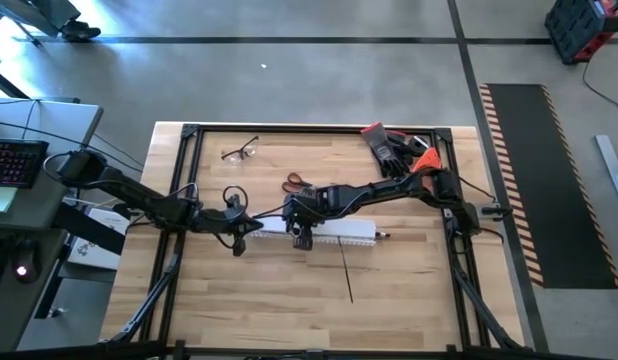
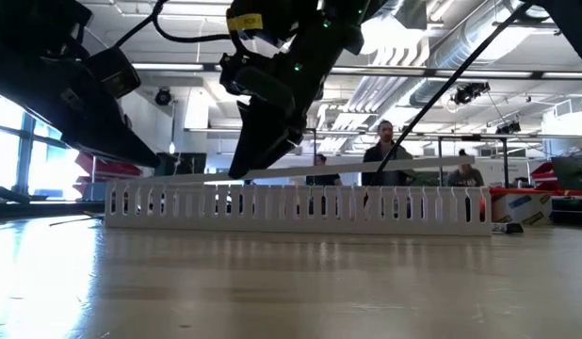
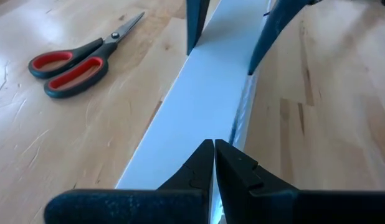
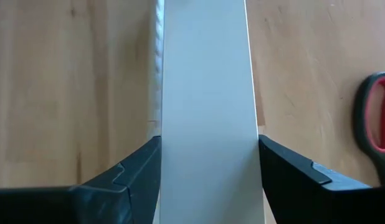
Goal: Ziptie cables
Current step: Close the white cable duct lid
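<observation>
A white slotted duct [image 1: 341, 233] lies across the middle of the table. A flat white cover strip [image 4: 205, 81] runs along its top; in the low view the cover strip [image 2: 404, 166] slants a little above the duct [image 2: 300, 203]. My right gripper [image 4: 209, 146] is part open, its fingers on either side of this strip near the duct's left part. My left gripper [image 3: 214, 148] is shut, its tips over the strip's left end. The black ziptie [image 1: 346, 271] sticks up and out from the duct, clear of the wood. The cables are hidden. My left gripper: its shut tips stand right over the strip's left end [image 3: 199, 124], but I cannot tell whether they touch it. My right gripper pinches the cover strip by its two long edges [image 4: 162, 146], one finger on each. The fingers come slanting down from above and lie across the strip. The strip sits on the duct's top, slightly raised toward the right.
Red-handled scissors [image 1: 294, 183] lie just beyond the duct. Safety glasses [image 1: 240, 151] sit at the far left, and black gloves [image 1: 387, 146] with an orange tool at the far right. People stand in the room beyond the table [image 2: 383, 151].
</observation>
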Available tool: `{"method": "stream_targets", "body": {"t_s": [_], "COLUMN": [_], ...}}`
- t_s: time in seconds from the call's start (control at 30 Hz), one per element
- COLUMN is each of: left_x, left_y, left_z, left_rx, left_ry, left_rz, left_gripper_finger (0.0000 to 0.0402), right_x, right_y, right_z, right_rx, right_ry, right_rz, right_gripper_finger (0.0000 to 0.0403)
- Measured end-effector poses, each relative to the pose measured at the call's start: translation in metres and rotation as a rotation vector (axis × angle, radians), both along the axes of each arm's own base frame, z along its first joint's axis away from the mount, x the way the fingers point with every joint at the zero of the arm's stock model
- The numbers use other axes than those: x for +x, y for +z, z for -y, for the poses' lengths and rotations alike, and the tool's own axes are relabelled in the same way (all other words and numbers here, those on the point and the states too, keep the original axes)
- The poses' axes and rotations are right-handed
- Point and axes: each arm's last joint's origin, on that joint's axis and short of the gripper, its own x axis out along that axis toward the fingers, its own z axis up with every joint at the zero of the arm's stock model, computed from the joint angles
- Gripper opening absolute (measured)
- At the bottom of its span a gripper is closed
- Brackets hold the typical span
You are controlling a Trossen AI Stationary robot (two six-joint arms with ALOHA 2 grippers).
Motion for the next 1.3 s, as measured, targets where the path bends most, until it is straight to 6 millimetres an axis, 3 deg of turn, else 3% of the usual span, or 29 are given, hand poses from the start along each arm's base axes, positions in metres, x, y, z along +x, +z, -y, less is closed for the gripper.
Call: {"method": "stream_targets", "body": {"t_s": [0.6,1.3], "left_x": [0.005,0.012], "left_y": [-0.001,-0.018], "left_z": [0.002,0.004], "left_rx": [-0.02,0.002], "left_ry": [-0.031,0.004], "left_rz": [0.026,-0.037], "left_gripper_finger": [0.0,0.0], "right_x": [0.002,0.001], "right_y": [0.001,-0.002], "right_z": [0.0,0.0], "right_rx": [0.063,0.062], "right_ry": [0.031,0.021], "right_rz": [0.027,0.002], "right_gripper_finger": [0.0212,0.0215]}}
